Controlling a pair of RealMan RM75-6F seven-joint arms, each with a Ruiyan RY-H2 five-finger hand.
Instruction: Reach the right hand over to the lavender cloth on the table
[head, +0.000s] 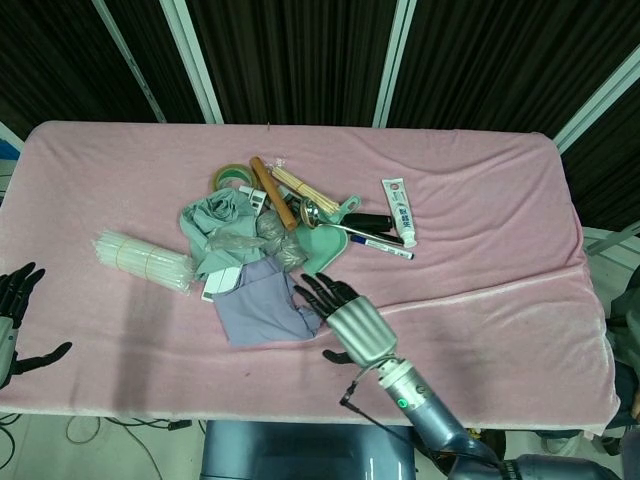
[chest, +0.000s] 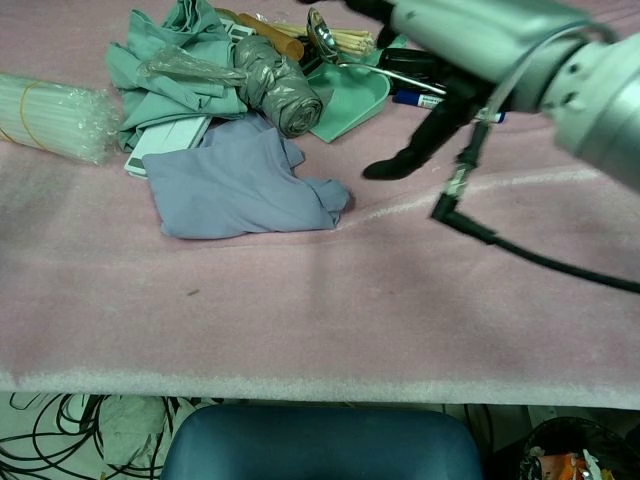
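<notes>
The lavender cloth (head: 262, 305) (chest: 235, 185) lies crumpled on the pink table cover, just in front of a pile of clutter. My right hand (head: 348, 318) (chest: 455, 45) is at the cloth's right edge, its fingers spread and nothing in them. In the head view its fingertips (head: 308, 291) overlap the cloth's right corner. In the chest view the hand hangs above the table with the thumb (chest: 395, 162) just right of the cloth's tip, and touch cannot be told. My left hand (head: 12, 325) rests at the table's left front edge, fingers apart and empty.
Behind the cloth lie a green cloth (head: 215, 218), a grey bag (chest: 280, 90), a green dustpan (head: 325, 245), a wooden stick (head: 272, 192) and a tape roll (head: 230, 177). A straw bundle (head: 145, 258) lies left; a tube (head: 398, 210) and a marker (head: 380, 243) lie right. A black cable (chest: 500, 240) trails from my right wrist.
</notes>
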